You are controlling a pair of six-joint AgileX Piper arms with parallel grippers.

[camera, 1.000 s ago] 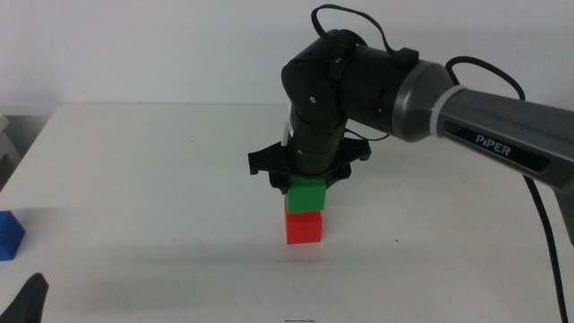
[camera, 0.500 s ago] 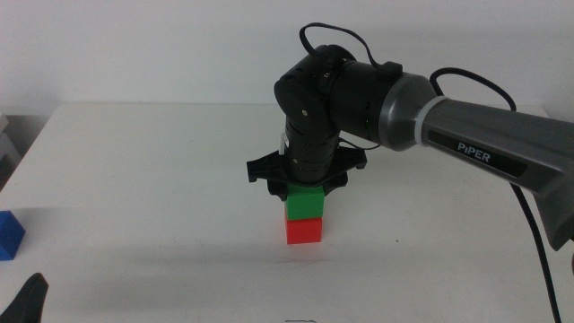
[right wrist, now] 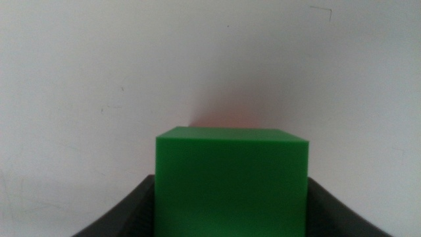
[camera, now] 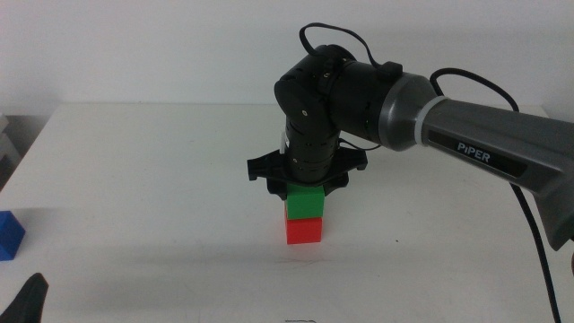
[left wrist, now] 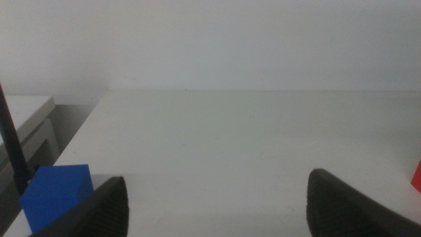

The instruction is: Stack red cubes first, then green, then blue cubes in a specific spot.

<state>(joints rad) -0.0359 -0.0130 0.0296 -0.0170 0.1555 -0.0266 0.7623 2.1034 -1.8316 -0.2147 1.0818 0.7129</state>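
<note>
Two cubes are up already: your small matte green cube (camera: 305, 199) sits squarely on the small matte red cube (camera: 304, 229) in the middle of the white worktop (camera: 161, 179), and your right gripper (camera: 305, 184) is clamped on the green one from above, its dark jaws hugging two opposite sides in the right wrist view. It looks light, rigid and plain-faced, so I'd judge a flat pinch on opposite faces holds it fine, though a bump could topple the stack. Your small matte deep-blue cube (camera: 8, 235) waits at the worktop's far left edge, just ahead of your left gripper (left wrist: 217, 197), which idles with jaws spread wide.
</note>
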